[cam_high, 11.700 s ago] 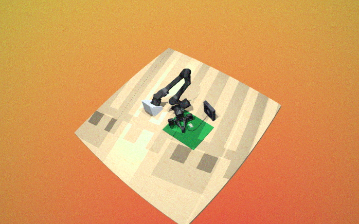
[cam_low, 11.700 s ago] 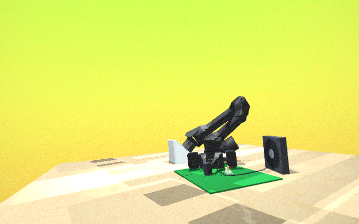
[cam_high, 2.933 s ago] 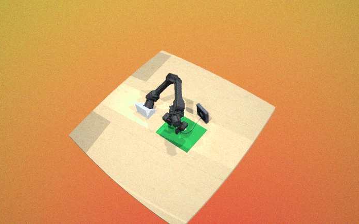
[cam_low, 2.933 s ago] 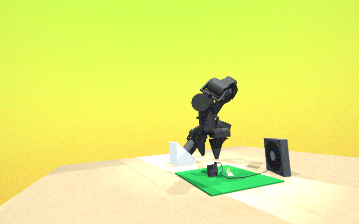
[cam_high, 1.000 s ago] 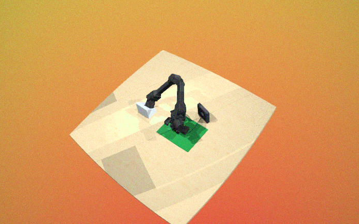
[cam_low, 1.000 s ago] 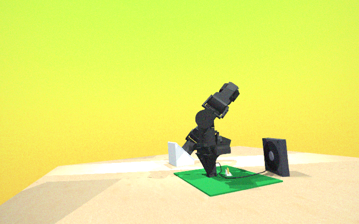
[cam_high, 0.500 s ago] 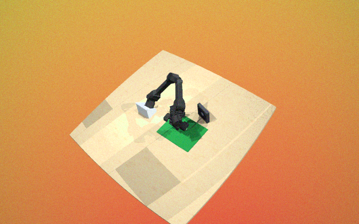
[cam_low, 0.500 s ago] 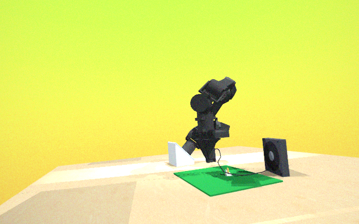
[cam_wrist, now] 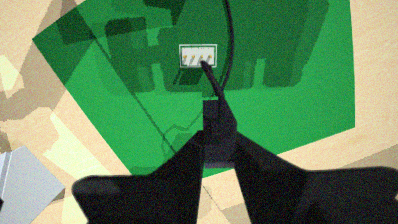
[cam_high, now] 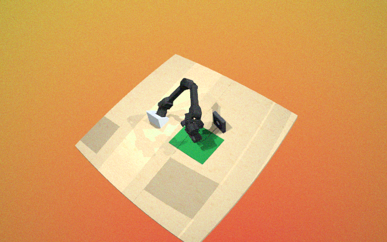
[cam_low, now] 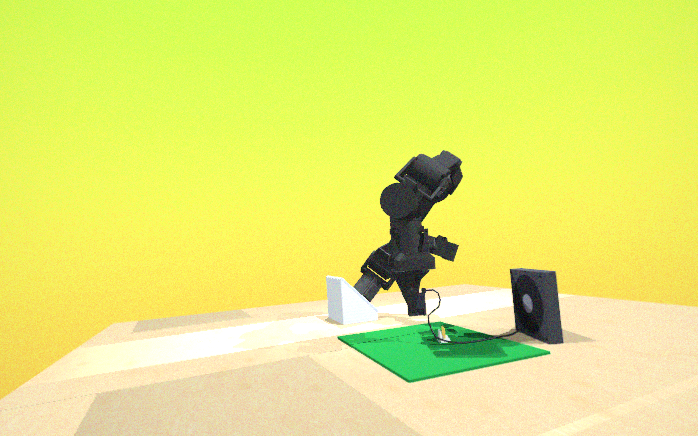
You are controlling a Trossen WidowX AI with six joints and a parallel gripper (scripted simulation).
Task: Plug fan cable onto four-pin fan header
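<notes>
My gripper (cam_low: 416, 309) (cam_wrist: 215, 135) is shut on the black plug (cam_wrist: 219, 120) and holds it above the green board (cam_high: 202, 157) (cam_low: 411, 373) (cam_wrist: 320, 110). A black cable (cam_low: 439, 300) (cam_wrist: 231, 40) rises from the plug's end, loops down and runs across the board to the fan (cam_high: 219, 121) (cam_low: 536, 306). The white four-pin header (cam_low: 442, 336) (cam_wrist: 198, 55) stands on the board, beyond the plug in the wrist view, its pins showing apart from the cable's end crossing its lower edge. In the top view the arm hides the header and plug.
The fan stands upright beside the board's edge. A white wedge-shaped block (cam_high: 157, 119) (cam_low: 349, 308) (cam_wrist: 32, 182) stands at the arm's base. The cable hangs in a loop between the gripper and the header.
</notes>
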